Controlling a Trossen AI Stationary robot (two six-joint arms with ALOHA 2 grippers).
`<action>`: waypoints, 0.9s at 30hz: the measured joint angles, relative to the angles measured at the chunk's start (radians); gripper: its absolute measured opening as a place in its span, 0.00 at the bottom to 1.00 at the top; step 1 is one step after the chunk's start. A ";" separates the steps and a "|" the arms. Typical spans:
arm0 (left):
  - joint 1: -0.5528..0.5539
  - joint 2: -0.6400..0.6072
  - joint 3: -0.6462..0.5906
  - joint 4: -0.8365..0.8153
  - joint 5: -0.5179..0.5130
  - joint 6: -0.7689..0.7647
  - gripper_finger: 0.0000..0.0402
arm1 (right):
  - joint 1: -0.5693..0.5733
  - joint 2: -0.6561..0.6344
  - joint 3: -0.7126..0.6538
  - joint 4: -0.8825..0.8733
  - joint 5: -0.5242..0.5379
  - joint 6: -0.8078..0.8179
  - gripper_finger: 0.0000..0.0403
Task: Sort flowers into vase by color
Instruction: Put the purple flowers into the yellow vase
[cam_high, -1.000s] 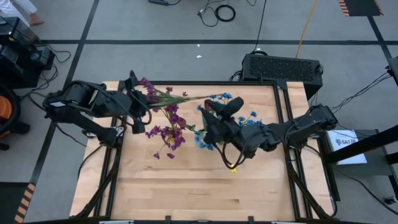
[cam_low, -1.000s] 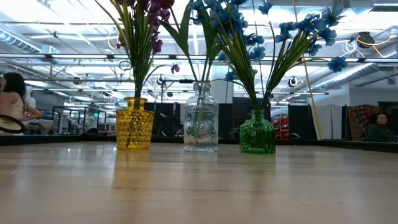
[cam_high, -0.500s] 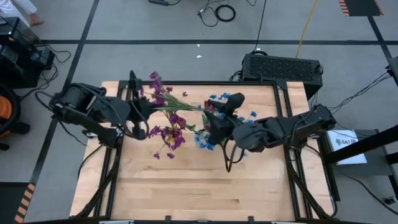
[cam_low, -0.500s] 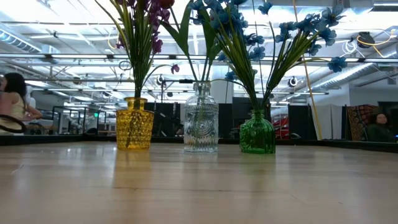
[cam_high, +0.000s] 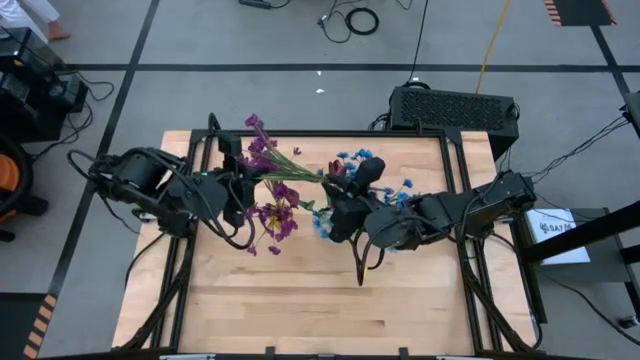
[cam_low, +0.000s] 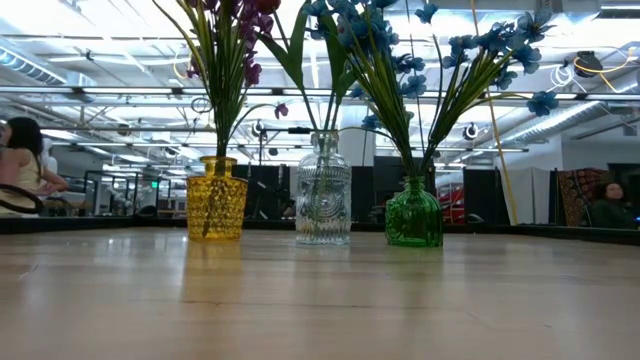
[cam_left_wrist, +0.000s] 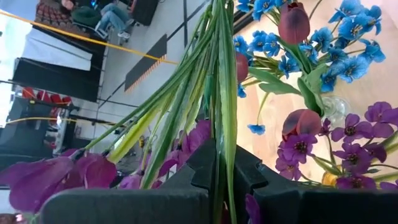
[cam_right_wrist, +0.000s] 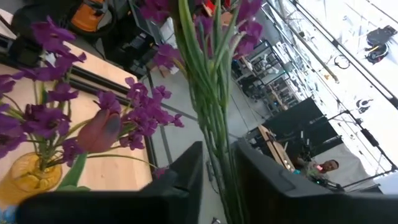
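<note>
The left gripper pinched the green stems of a purple-blossomed artificial sprig above the wooden table. The right gripper had its fingers on either side of the same stems, not fully closed.

The table is pale wood with a smooth, faintly glossy finish. Three vases of textured, shiny glass stand on it: yellow, clear and green.

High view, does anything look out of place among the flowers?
Yes: one purple sprig hangs sideways above the vases, not standing in any, clamped by the left hand near its blossoms with the right hand at its stem end.
</note>
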 joint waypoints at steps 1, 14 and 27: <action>0.000 0.002 0.000 0.000 -0.005 -0.001 0.06 | 0.001 0.000 0.000 0.000 -0.002 0.004 0.18; -0.003 0.002 0.000 0.046 -0.010 -0.034 0.13 | 0.008 0.000 0.000 -0.017 -0.030 0.052 0.01; -0.155 -0.043 0.000 0.051 -0.067 -0.199 0.76 | 0.107 -0.029 0.000 -0.198 -0.023 0.284 0.00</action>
